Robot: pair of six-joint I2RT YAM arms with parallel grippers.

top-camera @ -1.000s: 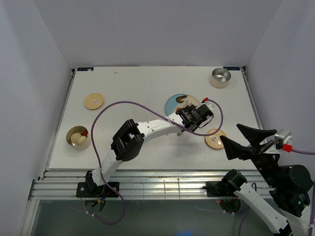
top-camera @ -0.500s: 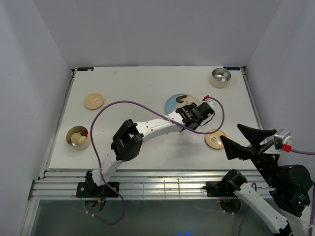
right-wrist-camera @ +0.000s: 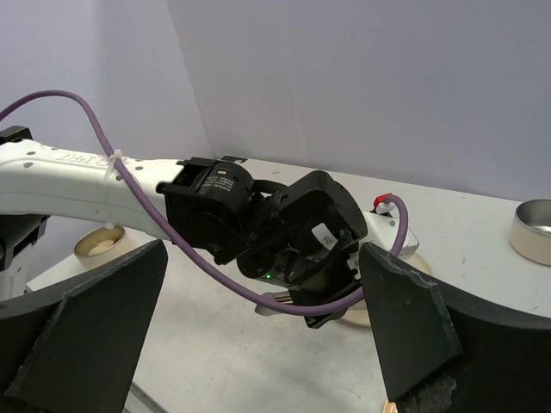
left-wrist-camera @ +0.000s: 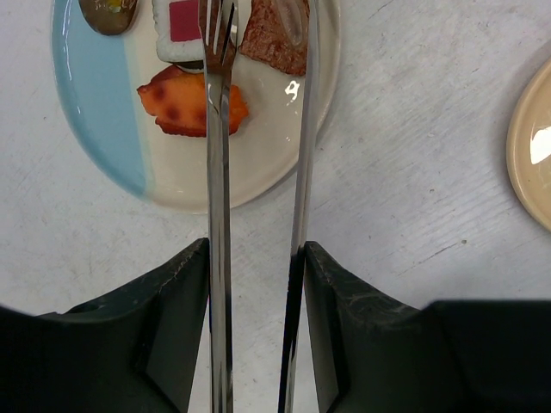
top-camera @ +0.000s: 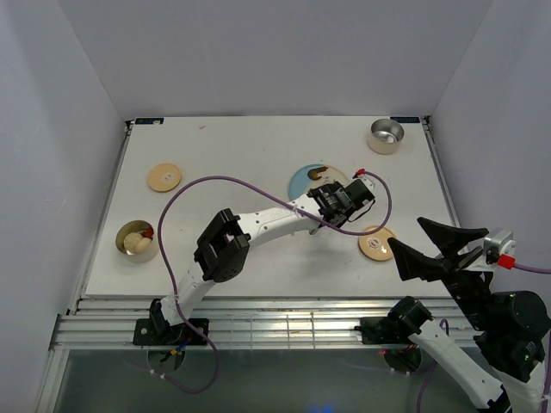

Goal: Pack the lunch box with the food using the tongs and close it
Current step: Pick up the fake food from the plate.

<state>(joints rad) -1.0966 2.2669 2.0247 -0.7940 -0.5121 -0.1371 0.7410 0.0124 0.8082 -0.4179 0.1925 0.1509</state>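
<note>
Steel tongs, pinched by the left gripper, hover over food on the plate. The lunch box sits part-filled, unlidded; right gripper gapes empty.

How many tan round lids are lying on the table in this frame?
2. One tan lid lies toward the far left of the table. The second lid lies right of centre, nearer the arms than the plate. The left arm could hide another.

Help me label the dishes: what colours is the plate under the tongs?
Plate: light blue on one side, cream-white elsewhere; best in the left wrist view.
</note>
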